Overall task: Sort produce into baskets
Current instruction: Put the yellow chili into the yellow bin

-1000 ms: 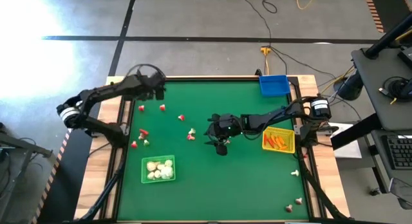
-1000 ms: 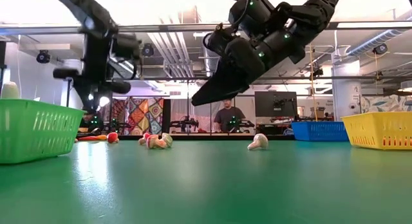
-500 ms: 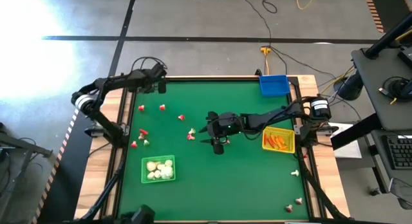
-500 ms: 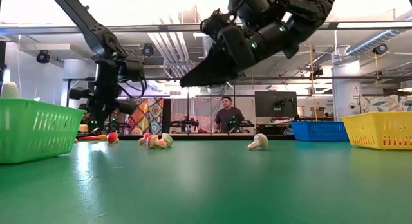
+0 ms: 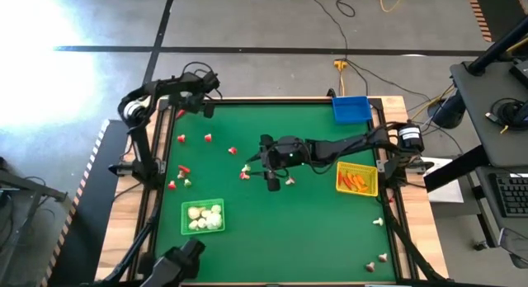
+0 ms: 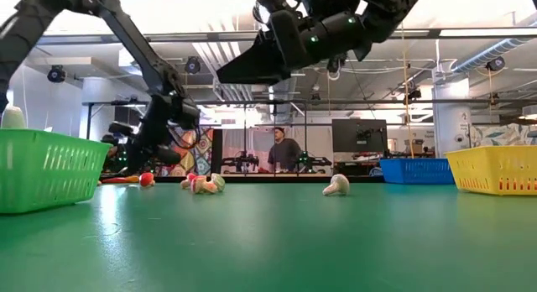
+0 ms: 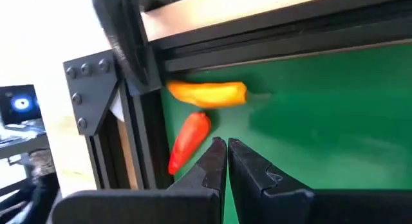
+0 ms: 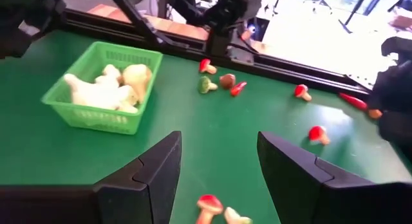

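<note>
Green counter [image 5: 313, 229]: from above, your right end effector [image 5: 272, 178] hovers mid-counter beside scattered produce [image 5: 245, 171]; baskets ring it. Left wrist view: your left end effector [image 7: 226, 161] is closed, empty, beside a red piece [image 7: 188, 139]. Right wrist view: fingers [image 8: 302, 169] spread, empty.

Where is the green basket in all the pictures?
High view: the green basket sits low on the left half of the green table.
Low view: at the left edge.
Left wrist view: not in it.
Right wrist view: upper left.
Shared landmark: the whitish bulbs piled inside it.
</note>
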### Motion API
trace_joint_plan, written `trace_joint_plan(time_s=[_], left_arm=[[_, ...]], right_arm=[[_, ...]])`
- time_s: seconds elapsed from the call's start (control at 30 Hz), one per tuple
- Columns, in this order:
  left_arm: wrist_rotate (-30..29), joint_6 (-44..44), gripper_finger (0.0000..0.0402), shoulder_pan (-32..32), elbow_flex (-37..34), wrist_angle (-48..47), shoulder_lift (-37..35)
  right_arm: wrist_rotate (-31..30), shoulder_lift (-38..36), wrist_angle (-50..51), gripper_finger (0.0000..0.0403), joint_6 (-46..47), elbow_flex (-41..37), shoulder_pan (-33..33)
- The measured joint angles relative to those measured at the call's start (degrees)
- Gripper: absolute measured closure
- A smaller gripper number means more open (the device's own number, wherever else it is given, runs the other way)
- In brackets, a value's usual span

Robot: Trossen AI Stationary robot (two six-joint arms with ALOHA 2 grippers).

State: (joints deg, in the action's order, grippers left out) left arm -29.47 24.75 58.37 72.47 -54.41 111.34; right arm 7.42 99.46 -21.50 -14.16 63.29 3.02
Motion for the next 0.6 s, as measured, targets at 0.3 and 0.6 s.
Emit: trace_joint_plan(time_s=[0.3,0.6], left_arm=[[-3.97,-0.16,0.0402,3.46,4.74,-4.86,6.54],[-6.14,0.4,0.0401,2.55,2.58,-6.39,5.08]], right_arm=[[0.0,0.0,0.22,0.0207,0.4,0.26,2.36],[-0.02,0.02,0.24,0.0207,1.1,0.06,5.25]])
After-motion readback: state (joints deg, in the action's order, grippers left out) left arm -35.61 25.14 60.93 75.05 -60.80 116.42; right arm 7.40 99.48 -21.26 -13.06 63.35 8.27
